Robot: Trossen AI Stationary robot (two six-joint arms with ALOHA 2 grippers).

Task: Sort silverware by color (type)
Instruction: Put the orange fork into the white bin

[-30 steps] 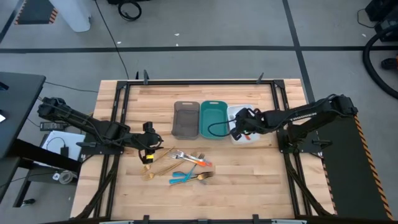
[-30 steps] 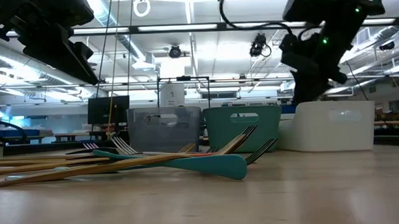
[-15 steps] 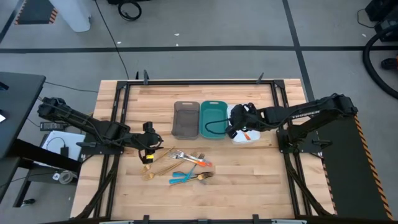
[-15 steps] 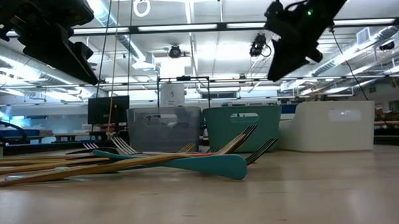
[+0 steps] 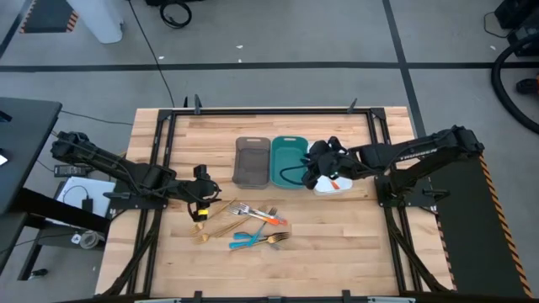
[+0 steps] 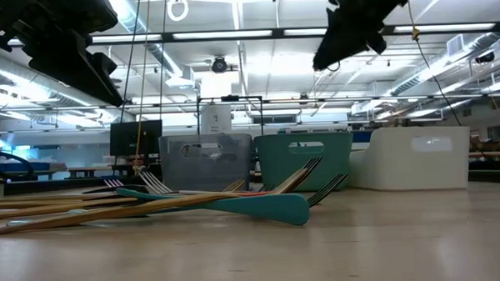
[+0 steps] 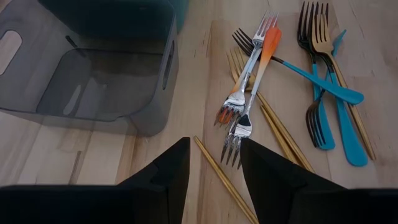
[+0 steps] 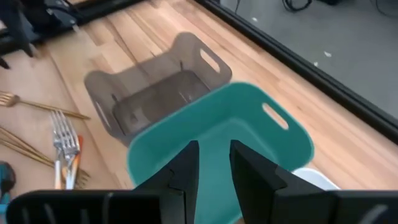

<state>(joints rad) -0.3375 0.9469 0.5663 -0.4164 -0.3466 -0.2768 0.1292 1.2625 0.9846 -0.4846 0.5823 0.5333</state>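
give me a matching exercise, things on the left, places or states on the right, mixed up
Things:
1. grey tray
2. teal tray
3. white tray
4. left hand

Places or states:
A. holds an orange-handled piece
B. middle of the tray row
C. open, beside the silverware pile
D. empty, at the row's end nearer the left arm

Pairs: 1-D, 2-B, 3-A, 4-C

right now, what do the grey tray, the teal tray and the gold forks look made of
Grey tray: smoky see-through plastic, since the wood shows through its walls. Teal tray: opaque plastic with a smooth matte look and moulded handle slots. Gold forks: probably metal with a shiny gold finish.
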